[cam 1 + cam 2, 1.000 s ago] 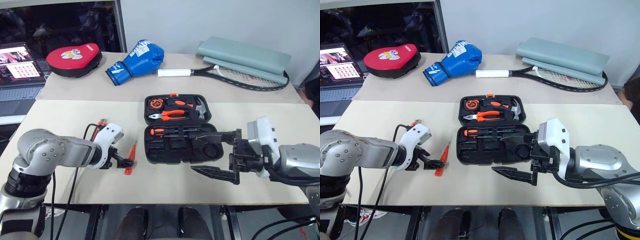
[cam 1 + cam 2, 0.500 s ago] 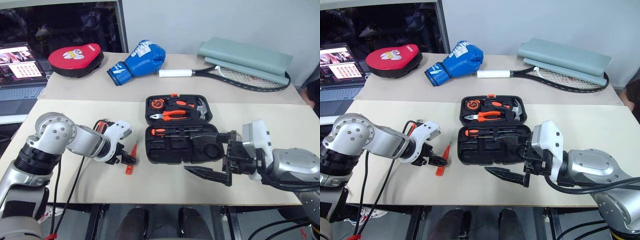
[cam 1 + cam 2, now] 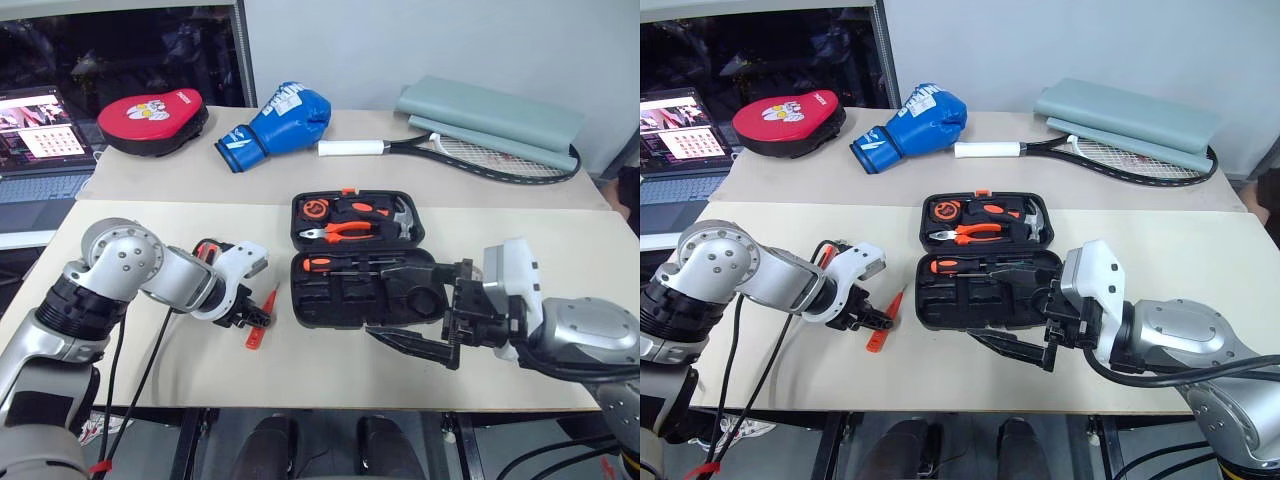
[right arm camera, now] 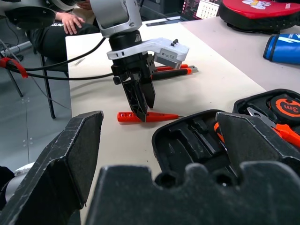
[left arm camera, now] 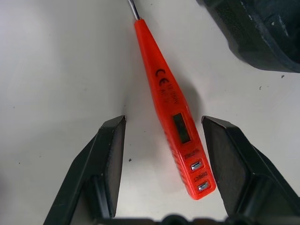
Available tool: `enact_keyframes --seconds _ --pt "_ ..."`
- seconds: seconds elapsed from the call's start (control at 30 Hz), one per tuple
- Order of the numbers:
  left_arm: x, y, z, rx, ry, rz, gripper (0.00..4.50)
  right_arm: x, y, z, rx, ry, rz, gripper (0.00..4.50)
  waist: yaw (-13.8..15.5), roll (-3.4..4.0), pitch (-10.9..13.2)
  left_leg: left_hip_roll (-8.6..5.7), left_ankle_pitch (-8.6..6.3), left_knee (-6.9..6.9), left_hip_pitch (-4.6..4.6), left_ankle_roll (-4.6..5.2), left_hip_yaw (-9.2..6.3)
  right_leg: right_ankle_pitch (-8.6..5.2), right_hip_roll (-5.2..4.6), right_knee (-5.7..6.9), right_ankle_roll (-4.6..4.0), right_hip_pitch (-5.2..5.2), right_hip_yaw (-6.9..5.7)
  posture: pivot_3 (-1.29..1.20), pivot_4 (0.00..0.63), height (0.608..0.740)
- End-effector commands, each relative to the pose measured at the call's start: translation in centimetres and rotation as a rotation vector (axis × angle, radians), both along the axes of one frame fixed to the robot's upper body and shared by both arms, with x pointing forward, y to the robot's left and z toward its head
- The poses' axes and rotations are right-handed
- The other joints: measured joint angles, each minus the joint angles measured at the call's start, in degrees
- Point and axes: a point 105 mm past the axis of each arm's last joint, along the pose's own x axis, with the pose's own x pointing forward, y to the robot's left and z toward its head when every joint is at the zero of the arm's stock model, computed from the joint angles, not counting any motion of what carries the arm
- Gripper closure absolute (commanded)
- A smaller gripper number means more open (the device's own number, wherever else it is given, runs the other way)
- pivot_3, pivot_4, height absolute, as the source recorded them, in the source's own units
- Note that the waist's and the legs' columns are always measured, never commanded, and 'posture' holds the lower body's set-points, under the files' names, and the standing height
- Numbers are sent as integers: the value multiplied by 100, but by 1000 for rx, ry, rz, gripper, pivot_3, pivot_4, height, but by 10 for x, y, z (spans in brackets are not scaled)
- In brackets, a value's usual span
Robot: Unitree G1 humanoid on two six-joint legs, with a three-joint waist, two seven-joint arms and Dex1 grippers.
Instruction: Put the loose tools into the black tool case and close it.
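Left gripper (image 5: 161,173) fingers apart astride one red tester pen (image 5: 171,119), right gripper (image 3: 440,318) spread wide, one black tool case (image 3: 355,258) open

At the far side of the beige table (image 3: 150,215) lie a red-and-black punch pad (image 3: 152,119), a blue boxing glove (image 3: 275,124) and a black tennis racket (image 3: 470,152) — beside folded grey-green fabric (image 3: 490,112).

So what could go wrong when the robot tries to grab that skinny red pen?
1. The red tester pen lies flat on the table, off-centre between the left gripper jaws, nearer one of them. Closing could push it sideways or make it twist out.
2. It is thin and low, so the jaws might scrape the table or close above it.
3. The black tool case sits close by, so the pen could bump its edge when lifted.
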Motion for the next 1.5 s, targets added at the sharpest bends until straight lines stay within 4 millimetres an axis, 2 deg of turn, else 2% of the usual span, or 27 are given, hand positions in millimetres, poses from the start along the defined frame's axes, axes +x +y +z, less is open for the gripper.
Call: enact_keyframes --seconds 0.03,0.13,0.17,0.47,0.67,0.8,0.93,0.97,1.17,1.27,1.33,1.5 --pt "-16 -9 -17 -3 95 -65 2832 -5 3 9 9 -54 13 0 -2 0 0 0 0 0 -1 0 0 0 0 -1 0 0 0 0 150 736" --pt "-18 -12 -16 -10 98 -83 3987 -5 3 10 9 -54 13 0 -3 0 0 0 -1 -1 -2 1 0 0 0 -3 1 -2 0 0 150 736" --pt "-18 -12 -15 -11 99 -83 4109 -5 3 10 9 -55 13 0 -4 0 0 0 -1 -2 -2 1 0 -1 -1 -4 1 -2 0 0 150 736" --pt "3 20 -9 84 36 14 4108 -3 1 9 2 -46 7 0 -20 0 0 1 -1 -6 0 1 3 -2 3 -4 0 -2 0 0 150 736" --pt "-3 32 -8 38 82 2 4108 -1 -1 9 -1 -43 5 0 -121 -2 0 20 1 -6 0 -1 12 -8 20 -3 -11 -8 3 0 150 736" --pt "10 50 -10 50 30 28 4108 0 -2 10 -5 -43 9 0 -156 -1 0 25 1 -9 -1 -1 14 -9 24 -3 -15 -11 3 0 150 736" --pt "15 49 -3 15 12 6 4108 2 -2 11 -6 -41 12 0 -142 -2 0 26 2 -6 1 -2 15 -10 24 -3 -15 -7 2 0 150 736" --pt "16 47 1 0 10 1 3608 3 -2 11 -6 -40 14 0 -143 -2 0 27 3 -5 0 -2 15 -10 24 -3 -14 -7 2 0 150 736" --pt "15 42 11 0 0 -29 1560 2 -3 9 -5 -28 16 0 -147 -2 0 31 3 -4 -6 -1 15 -11 26 -3 -11 -12 2 0 150 736" --pt "14 40 18 17 -6 -26 589 2 -3 8 -3 -21 17 0 -149 -3 1 31 3 -4 -9 0 15 -12 26 -3 -10 -13 2 0 150 736" --pt "15 41 19 53 -25 -24 114 2 -3 8 0 -21 15 0 -152 -5 2 30 3 -4 -12 0 15 -12 26 -3 -10 -16 2 0 150 736" --pt "8 35 10 115 -39 -53 114 3 0 9 15 -28 14 0 -148 -7 3 30 2 -4 -16 1 13 -13 26 -3 -7 -17 2 0 150 736"
